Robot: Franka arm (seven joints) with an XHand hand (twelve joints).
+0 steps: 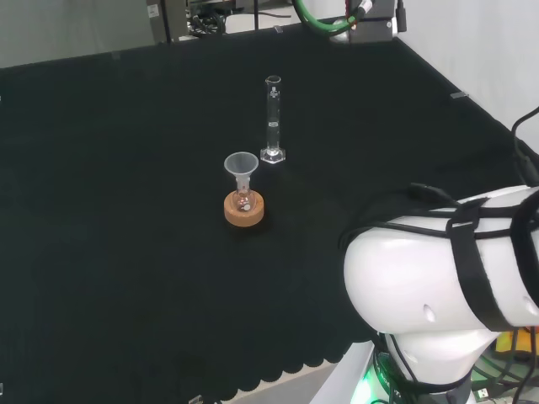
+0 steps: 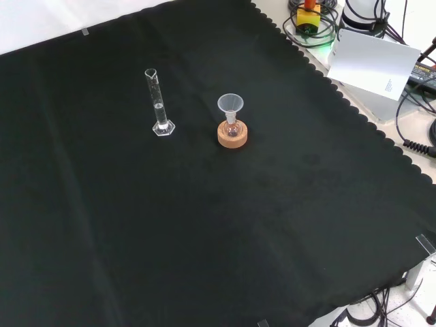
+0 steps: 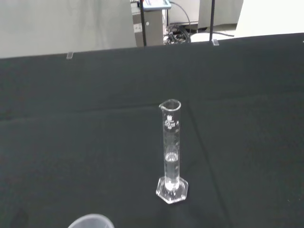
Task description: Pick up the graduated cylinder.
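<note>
one upright graduated cylinder [image 3: 172, 156], untouched

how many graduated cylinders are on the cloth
1. The graduated cylinder stands upright on the black cloth, just behind and right of the funnel on its cork ring in the head view.

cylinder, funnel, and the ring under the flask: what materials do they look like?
Tall clear graduated cylinder: looks like glass or clear plastic, glossy; the black cloth shows through it, with white markings and a hexagonal foot. Which of the two, I cannot tell.
Translucent grey-white funnel: likely plastic, its wall cloudy, not clear.
Tan round stand: looks like cork, matte and light brown.
</note>
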